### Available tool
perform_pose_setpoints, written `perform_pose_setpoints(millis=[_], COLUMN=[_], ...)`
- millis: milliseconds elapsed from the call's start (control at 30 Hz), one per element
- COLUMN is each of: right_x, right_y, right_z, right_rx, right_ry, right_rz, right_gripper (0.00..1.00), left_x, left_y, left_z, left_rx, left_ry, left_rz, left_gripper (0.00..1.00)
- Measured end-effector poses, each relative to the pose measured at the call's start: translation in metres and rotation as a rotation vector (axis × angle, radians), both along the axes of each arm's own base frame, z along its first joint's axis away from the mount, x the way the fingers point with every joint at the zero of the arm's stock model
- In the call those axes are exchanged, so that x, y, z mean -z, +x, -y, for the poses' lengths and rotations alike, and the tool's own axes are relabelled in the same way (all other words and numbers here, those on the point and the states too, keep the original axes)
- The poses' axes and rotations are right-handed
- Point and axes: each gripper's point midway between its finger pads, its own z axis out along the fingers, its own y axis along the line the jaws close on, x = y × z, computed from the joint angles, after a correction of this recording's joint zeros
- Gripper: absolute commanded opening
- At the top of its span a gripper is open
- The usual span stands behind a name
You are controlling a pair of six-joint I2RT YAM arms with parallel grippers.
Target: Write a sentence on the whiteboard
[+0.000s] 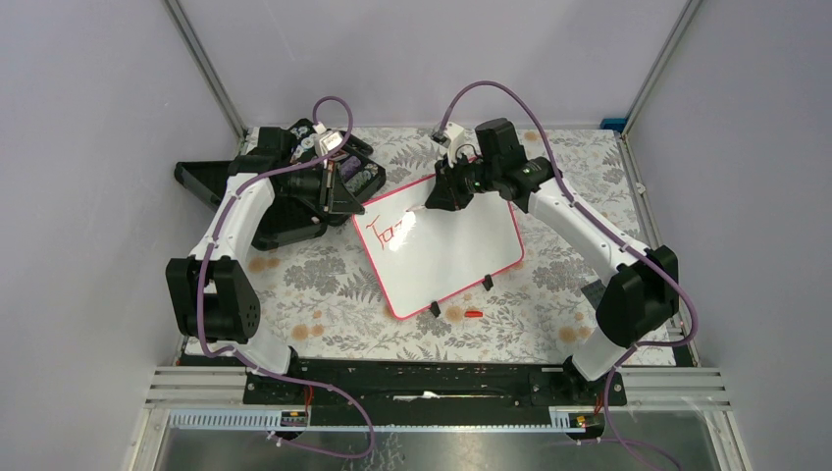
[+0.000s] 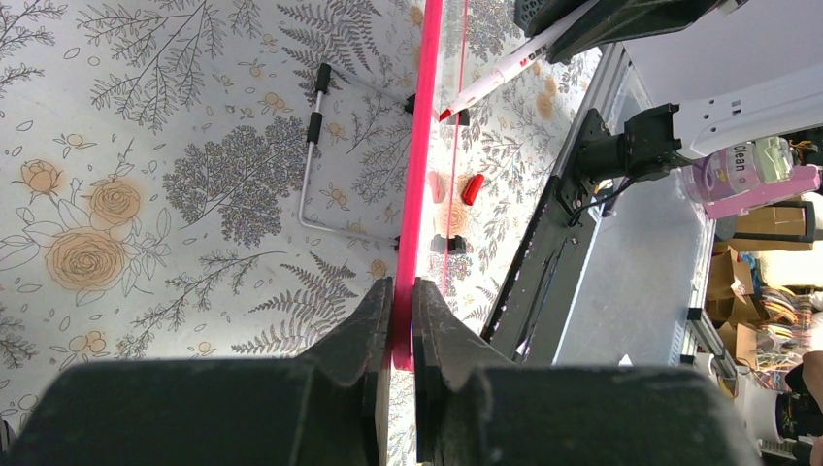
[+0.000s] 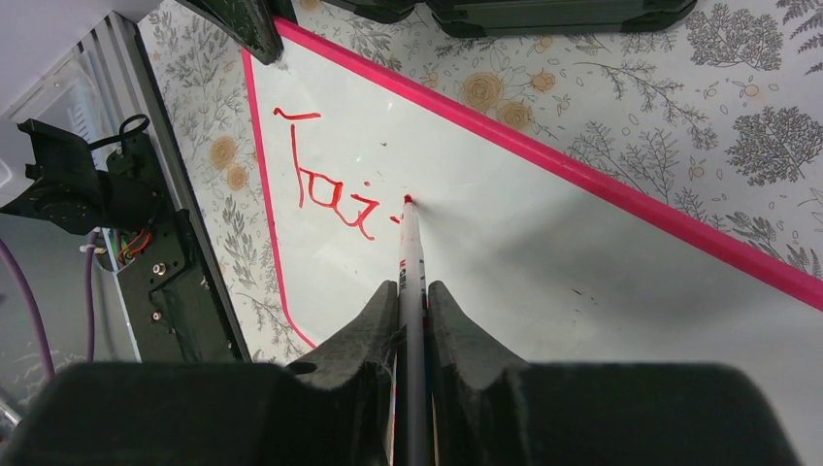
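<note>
Top external view, from the near edge outward: a small red cap [image 1: 474, 314] lies on the floral tabletop [image 1: 324, 285]; just beyond it the whiteboard [image 1: 446, 245] sits mid-tabletop, turned at an angle, its two black clip feet [image 1: 435, 308] on the near side; the left tool [image 2: 403, 291] is clamped on the pink rim at the far-left corner; the right tool [image 3: 412, 291] grips a marker [image 3: 410, 243], whose red tip touches the board just right of the red writing [image 3: 325, 194]; a black case [image 1: 201, 182] lies farther off, at the far left.
</note>
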Motion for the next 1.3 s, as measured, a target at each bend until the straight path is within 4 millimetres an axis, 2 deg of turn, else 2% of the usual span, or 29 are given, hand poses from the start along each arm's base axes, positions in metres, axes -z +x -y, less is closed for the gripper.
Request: perform_pose_setpoints(millis=[800, 1300], right_x=[0.028, 0.024], right_y=[-0.025, -0.021], right_z=[0.010, 0.016], right_rx=[-0.015, -0.001], right_ry=[-0.036, -0.059], right_rz=[-0.053, -0.024], right_gripper=[0.00, 0.00], left_x=[0.001, 0.001], left_y=[0.000, 0.000], left_z=[0.000, 0.000], left_rx=[-0.003, -0.002], left_ry=[0.005, 0.004], left_rz=[0.000, 0.000], left_gripper=[0.00, 0.00])
